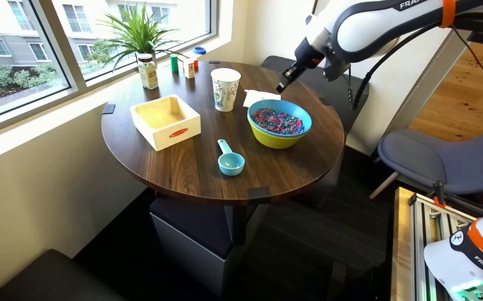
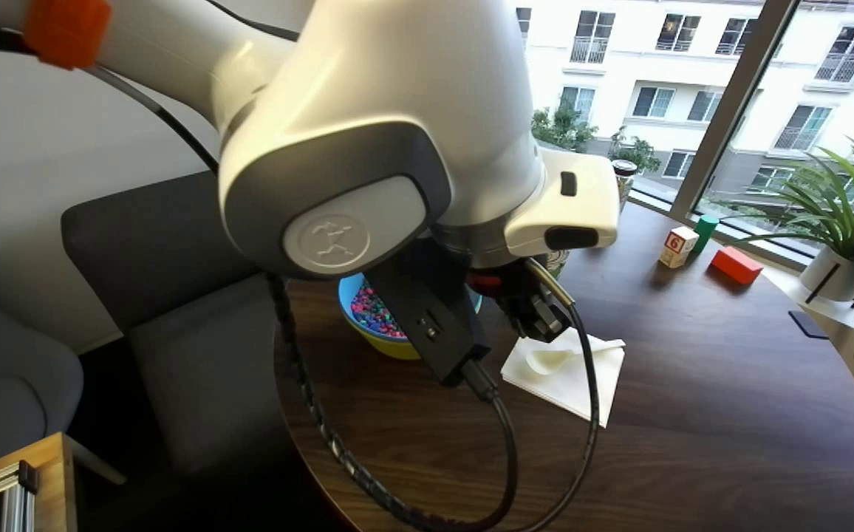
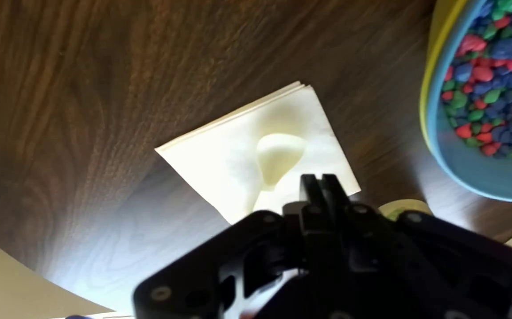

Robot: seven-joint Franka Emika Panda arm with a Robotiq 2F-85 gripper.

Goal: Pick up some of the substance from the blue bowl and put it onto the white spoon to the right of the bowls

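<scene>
- Bits sit in the blue bowl.
- Tool pressed together; can't tell whether any are pinched.
- If loaded, centre low over the spoon on the napkin, part slowly.

Multicoloured substance inside blue bowl

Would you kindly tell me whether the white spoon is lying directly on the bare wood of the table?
No, the wrist view shows the white spoon lying on the white napkin.
</scene>
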